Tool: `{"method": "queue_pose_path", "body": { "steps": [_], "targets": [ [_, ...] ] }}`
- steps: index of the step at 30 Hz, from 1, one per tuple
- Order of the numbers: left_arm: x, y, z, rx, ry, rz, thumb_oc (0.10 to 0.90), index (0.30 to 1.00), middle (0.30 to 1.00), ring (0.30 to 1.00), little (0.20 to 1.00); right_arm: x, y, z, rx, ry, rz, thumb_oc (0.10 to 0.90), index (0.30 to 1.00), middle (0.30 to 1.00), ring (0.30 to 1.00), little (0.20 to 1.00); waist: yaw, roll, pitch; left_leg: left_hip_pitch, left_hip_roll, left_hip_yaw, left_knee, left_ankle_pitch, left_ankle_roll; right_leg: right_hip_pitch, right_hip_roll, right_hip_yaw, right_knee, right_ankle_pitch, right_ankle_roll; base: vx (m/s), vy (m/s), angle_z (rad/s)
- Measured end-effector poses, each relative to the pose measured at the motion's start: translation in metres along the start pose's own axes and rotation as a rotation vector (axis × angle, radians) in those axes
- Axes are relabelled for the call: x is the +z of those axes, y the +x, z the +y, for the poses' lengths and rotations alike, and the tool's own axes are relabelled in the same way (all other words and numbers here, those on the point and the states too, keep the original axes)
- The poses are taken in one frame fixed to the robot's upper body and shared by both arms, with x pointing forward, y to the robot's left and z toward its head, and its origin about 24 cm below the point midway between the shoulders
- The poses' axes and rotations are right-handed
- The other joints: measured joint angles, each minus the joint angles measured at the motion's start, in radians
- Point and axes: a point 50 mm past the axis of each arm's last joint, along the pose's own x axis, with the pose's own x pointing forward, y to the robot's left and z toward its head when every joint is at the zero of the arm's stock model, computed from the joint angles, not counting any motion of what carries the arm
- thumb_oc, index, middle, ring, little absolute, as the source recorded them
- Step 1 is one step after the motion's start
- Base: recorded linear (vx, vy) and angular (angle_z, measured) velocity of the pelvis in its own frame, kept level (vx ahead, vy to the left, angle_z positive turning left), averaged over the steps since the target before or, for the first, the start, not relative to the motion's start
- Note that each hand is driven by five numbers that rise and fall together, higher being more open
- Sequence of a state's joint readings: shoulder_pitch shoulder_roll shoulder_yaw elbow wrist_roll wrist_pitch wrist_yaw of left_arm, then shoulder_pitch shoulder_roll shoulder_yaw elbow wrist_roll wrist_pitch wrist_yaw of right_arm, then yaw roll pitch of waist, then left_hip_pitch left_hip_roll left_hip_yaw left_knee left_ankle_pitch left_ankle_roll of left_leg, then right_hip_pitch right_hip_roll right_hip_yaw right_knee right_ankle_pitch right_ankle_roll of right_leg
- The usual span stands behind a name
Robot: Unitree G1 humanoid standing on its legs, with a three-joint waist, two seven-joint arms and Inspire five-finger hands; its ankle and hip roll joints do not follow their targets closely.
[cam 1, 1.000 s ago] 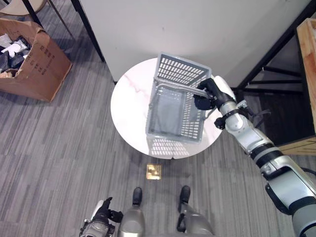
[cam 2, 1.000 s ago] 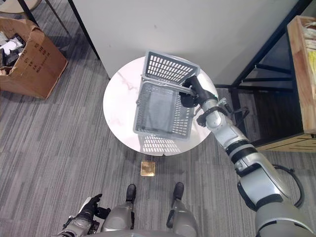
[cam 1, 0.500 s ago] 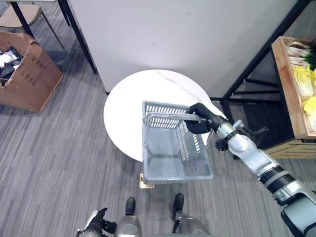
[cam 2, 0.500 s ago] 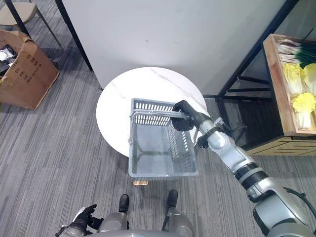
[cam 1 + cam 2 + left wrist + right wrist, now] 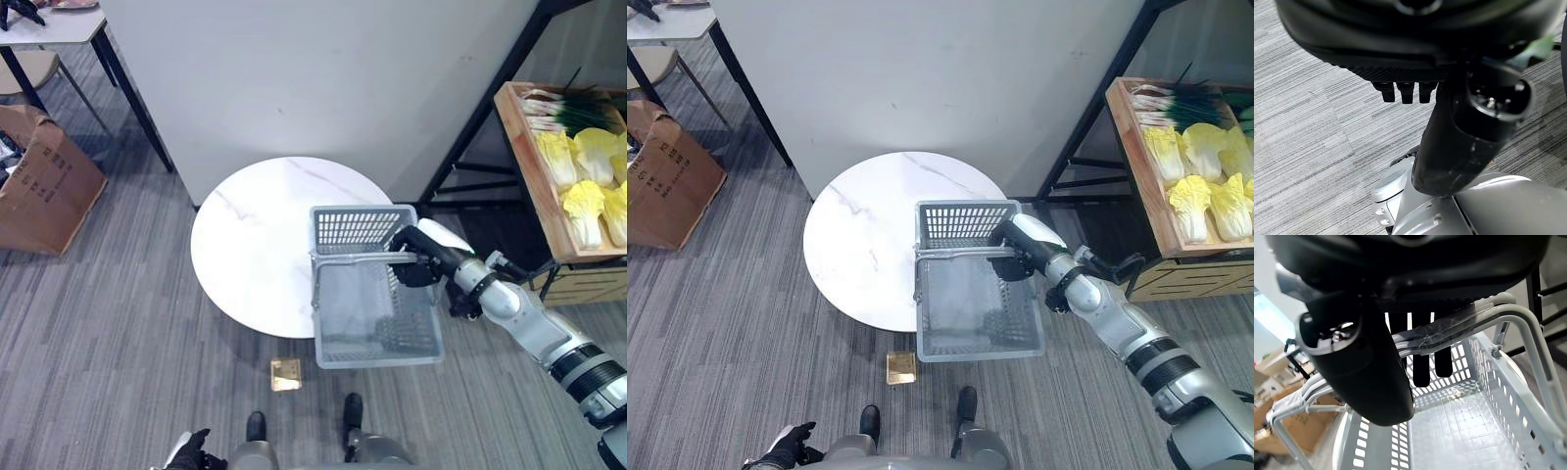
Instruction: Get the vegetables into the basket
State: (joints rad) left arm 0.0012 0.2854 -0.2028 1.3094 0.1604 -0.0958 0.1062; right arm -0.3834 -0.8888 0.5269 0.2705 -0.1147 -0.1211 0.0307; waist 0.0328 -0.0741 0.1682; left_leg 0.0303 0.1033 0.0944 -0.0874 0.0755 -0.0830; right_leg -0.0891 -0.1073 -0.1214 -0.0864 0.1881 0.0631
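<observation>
An empty grey plastic basket hangs tilted over the right front edge of the round white table. My right hand is shut on the basket's taped handle, its fingers curled round it. Pale yellow cabbages and green onions lie in a wooden crate on a shelf at the far right, well apart from the basket. My left hand hangs low near the floor with its fingers relaxed and nothing in them.
A black-framed rack carries the crate beside a white wall panel. A cardboard box stands on the carpet at the left, under a table's black legs. A brass floor plate sits below the table.
The camera has swung to the right, bringing the crate of vegetables further into view. The basket, still in my right hand, has come off the tabletop to the table's right front edge.
</observation>
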Motion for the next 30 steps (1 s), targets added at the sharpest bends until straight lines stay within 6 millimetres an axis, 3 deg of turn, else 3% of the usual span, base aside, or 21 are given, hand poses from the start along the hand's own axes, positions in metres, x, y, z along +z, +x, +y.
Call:
{"method": "queue_pose_path", "body": {
  "steps": [10,16,18,19,20,21,22,23,24,25,27,28,29,30],
  "targets": [
    [-0.004,-0.001,-0.005,-0.010,-0.001,0.008,0.900,1.000,1.000,1.000,1.000,-0.021,-0.015,0.012,0.018,-0.008,0.078,0.400,0.300,0.300,0.300,0.300,-0.009,0.011,-0.009,0.015,-0.005,0.004,0.000,-0.002,0.001,0.012,0.001,0.005,0.000,-0.002,0.002,0.00,0.032,-0.01],
    [0.001,0.000,-0.001,-0.002,0.021,-0.007,0.900,1.000,1.000,1.000,1.000,-0.043,-0.037,0.026,0.007,0.057,0.168,0.400,0.300,0.300,0.300,0.300,-0.008,-0.006,0.000,0.007,-0.033,0.029,0.056,-0.045,0.023,0.014,-0.019,0.039,0.002,0.004,0.025,-0.11,0.154,-0.15],
    [0.000,0.000,0.005,0.011,0.027,-0.005,0.900,1.000,1.000,1.000,1.000,-0.041,-0.036,0.028,-0.007,0.072,0.162,0.400,0.300,0.300,0.300,0.300,-0.026,-0.037,0.017,0.003,-0.056,0.083,0.068,-0.056,0.038,-0.020,-0.034,0.095,0.007,0.037,0.035,-0.20,0.067,-0.77],
    [0.000,0.001,0.011,0.027,0.035,-0.007,0.900,1.000,1.000,1.000,1.000,-0.039,-0.034,0.029,-0.018,0.081,0.157,0.400,0.300,0.300,0.300,0.300,-0.031,-0.058,0.032,-0.009,-0.061,0.116,0.082,-0.065,0.054,-0.046,-0.042,0.125,0.002,0.075,0.059,-0.23,0.077,-0.90],
    [0.004,0.002,0.018,0.043,0.040,-0.016,0.900,1.000,1.000,1.000,1.000,-0.038,-0.031,0.031,-0.023,0.093,0.156,0.400,0.300,0.300,0.300,0.300,-0.032,-0.071,0.042,-0.023,-0.070,0.154,0.104,-0.076,0.064,-0.074,-0.033,0.125,-0.001,0.132,0.087,-0.16,0.059,-1.49],
    [0.008,0.003,0.026,0.061,0.046,-0.029,0.900,1.000,1.000,1.000,1.000,-0.032,-0.022,0.030,-0.040,0.109,0.140,0.400,0.300,0.300,0.300,0.300,-0.020,-0.075,0.058,-0.073,-0.052,0.168,0.170,-0.112,0.098,-0.125,-0.007,0.110,-0.001,0.226,0.065,-0.11,0.076,-1.27],
    [0.011,0.003,0.026,0.060,0.039,-0.033,0.900,1.000,1.000,1.000,1.000,-0.032,-0.021,0.032,-0.045,0.115,0.138,0.400,0.300,0.300,0.300,0.300,-0.030,-0.073,0.070,-0.079,-0.038,0.180,0.188,-0.122,0.093,-0.120,-0.016,0.065,0.008,0.198,0.075,-0.06,0.040,-0.86],
    [0.015,0.004,0.029,0.075,0.026,-0.041,0.900,1.000,1.000,1.000,1.000,-0.036,-0.026,0.037,-0.029,0.113,0.158,0.400,0.300,0.300,0.300,0.300,-0.047,-0.058,0.071,-0.080,-0.025,0.172,0.189,-0.116,0.108,-0.102,-0.024,-0.014,0.053,0.112,0.057,-0.13,0.101,-0.18],
    [0.018,0.004,0.029,0.079,0.025,-0.059,0.900,1.000,1.000,1.000,1.000,-0.038,-0.026,0.040,-0.011,0.100,0.174,0.400,0.300,0.300,0.300,0.300,-0.038,-0.026,0.074,-0.072,0.005,0.178,0.182,-0.109,0.104,-0.085,-0.025,-0.102,0.137,0.027,0.040,-0.12,0.086,-0.28],
    [0.021,0.004,0.030,0.085,0.024,-0.075,0.900,1.000,1.000,1.000,1.000,-0.037,-0.026,0.039,-0.015,0.093,0.166,0.400,0.300,0.300,0.300,0.300,-0.016,-0.009,0.081,-0.057,0.030,0.201,0.164,-0.095,0.102,-0.049,-0.043,-0.159,0.207,-0.017,0.049,-0.17,0.090,-0.55],
    [0.022,0.005,0.033,0.091,0.025,-0.072,0.900,1.000,1.000,1.000,1.000,-0.026,-0.017,0.031,-0.035,0.083,0.118,0.400,0.300,0.300,0.300,0.300,0.024,0.005,0.090,-0.047,0.067,0.253,0.159,-0.067,0.084,-0.002,-0.083,-0.191,0.320,-0.120,0.051,-0.13,0.013,-0.73],
    [0.020,0.004,0.034,0.092,0.028,-0.062,0.900,1.000,1.000,1.000,1.000,-0.021,-0.014,0.028,-0.040,0.076,0.098,0.400,0.300,0.300,0.300,0.300,0.029,0.005,0.090,-0.049,0.071,0.262,0.158,-0.064,0.078,0.011,-0.092,-0.188,0.321,-0.131,0.052,-0.08,-0.023,-0.66],
    [0.017,0.004,0.035,0.094,0.030,-0.052,0.900,1.000,1.000,1.000,1.000,-0.015,-0.009,0.021,-0.059,0.065,0.066,0.400,0.300,0.300,0.300,0.300,0.038,-0.001,0.089,-0.051,0.070,0.274,0.155,-0.058,0.069,0.039,-0.088,-0.170,0.272,-0.125,0.054,-0.05,-0.047,-0.59],
    [0.010,0.003,0.031,0.084,0.025,-0.033,0.900,1.000,1.000,1.000,1.000,-0.006,-0.001,0.011,-0.081,0.047,0.032,0.400,0.300,0.300,0.300,0.300,0.043,-0.001,0.089,-0.031,0.068,0.306,0.117,-0.029,0.060,0.068,-0.066,-0.199,0.191,-0.123,0.054,0.00,-0.085,-0.69]
  ]
}}
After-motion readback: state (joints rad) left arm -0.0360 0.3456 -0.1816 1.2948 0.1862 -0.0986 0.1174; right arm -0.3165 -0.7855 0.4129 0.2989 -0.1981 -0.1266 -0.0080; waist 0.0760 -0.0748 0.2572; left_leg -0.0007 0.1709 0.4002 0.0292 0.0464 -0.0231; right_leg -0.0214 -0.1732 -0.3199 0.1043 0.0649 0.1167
